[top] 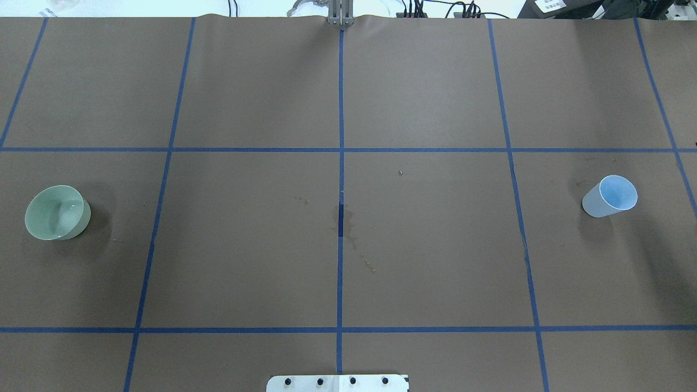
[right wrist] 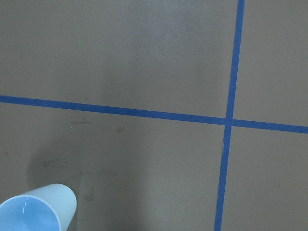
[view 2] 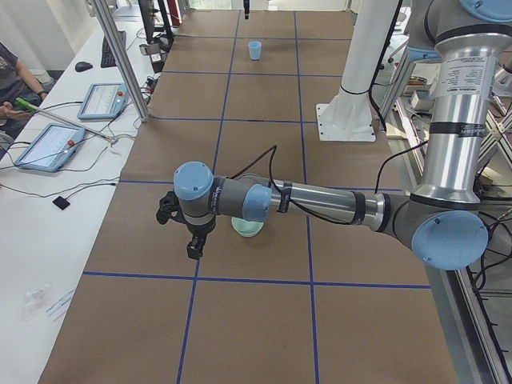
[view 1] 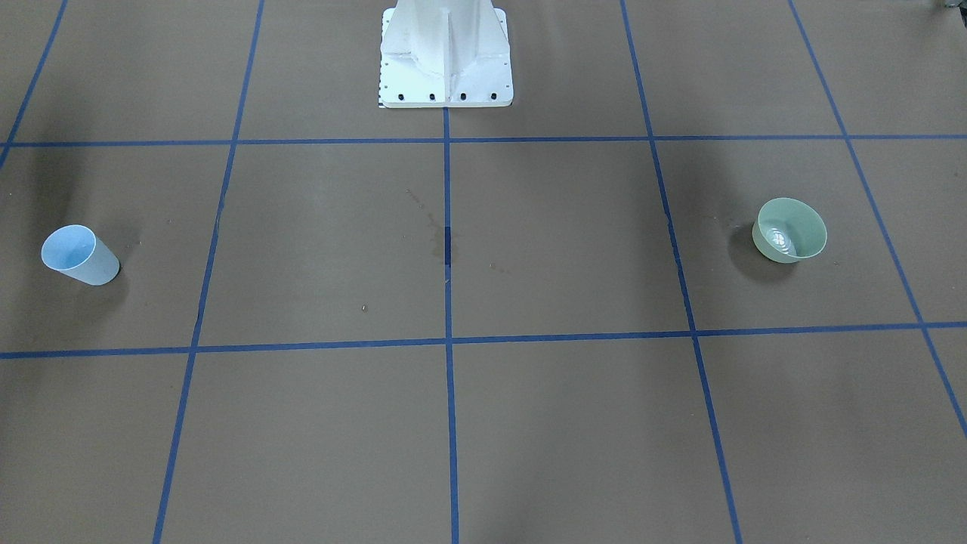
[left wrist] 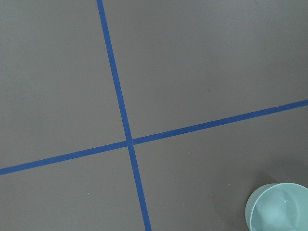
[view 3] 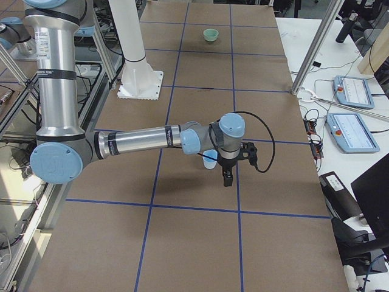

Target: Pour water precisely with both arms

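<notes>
A pale green bowl stands on the brown table on my left side, with white glints of water in its bottom. It also shows in the overhead view and the left wrist view. A light blue cup stands on my right side, also in the overhead view and the right wrist view. My left gripper hangs high over the table, clear of the bowl. My right gripper hangs high over the table, clear of the cup. I cannot tell whether either is open or shut.
The white bolted pedestal stands at the robot's edge of the table. Damp stains mark the table's centre by the blue tape cross. Aluminium posts and tablets line the operators' side, where a person sits.
</notes>
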### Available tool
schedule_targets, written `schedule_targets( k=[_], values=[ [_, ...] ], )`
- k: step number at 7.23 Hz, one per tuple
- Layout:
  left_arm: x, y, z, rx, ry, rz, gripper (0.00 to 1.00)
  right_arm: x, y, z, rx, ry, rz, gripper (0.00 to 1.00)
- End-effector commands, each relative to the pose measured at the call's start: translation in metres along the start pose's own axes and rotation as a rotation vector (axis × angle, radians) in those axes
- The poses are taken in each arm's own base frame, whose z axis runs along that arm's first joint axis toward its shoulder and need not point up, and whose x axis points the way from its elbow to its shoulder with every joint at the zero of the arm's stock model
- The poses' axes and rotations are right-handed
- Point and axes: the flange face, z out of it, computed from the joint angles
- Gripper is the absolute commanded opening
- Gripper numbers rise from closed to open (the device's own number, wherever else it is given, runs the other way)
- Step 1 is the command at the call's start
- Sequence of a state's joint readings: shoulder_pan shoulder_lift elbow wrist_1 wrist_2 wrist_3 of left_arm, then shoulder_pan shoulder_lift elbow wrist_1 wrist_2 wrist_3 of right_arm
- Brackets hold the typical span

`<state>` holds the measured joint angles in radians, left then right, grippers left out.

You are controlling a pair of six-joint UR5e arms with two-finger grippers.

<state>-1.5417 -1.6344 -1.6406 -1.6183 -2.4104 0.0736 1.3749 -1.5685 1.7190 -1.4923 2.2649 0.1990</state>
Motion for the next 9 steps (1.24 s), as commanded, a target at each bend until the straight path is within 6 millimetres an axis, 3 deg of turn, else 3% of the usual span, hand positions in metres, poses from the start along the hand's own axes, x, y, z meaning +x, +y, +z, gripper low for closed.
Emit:
schedule_targets(
  k=[1,5,7,9],
  values=[
    [0.002,0.001,-0.001,0.002,0.005,0.004,1.0,0.0,0.0,0.002,-0.002,0.008,-0.003,0.99],
    [0.0,0.002,0.003,-0.005,0.0,-0.003,1.0,-0.005,0.002,-0.004,0.007,-0.006,-0.01,0.99],
    [0.002,-0.004,0.014,-0.027,-0.004,0.004,1.0,-0.004,0.006,-0.004,0.006,-0.006,-0.009,0.99],
    [0.012,-0.01,0.007,-0.01,-0.005,0.036,1.0,-0.005,0.006,-0.005,0.008,-0.007,-0.011,0.99]
  ],
)
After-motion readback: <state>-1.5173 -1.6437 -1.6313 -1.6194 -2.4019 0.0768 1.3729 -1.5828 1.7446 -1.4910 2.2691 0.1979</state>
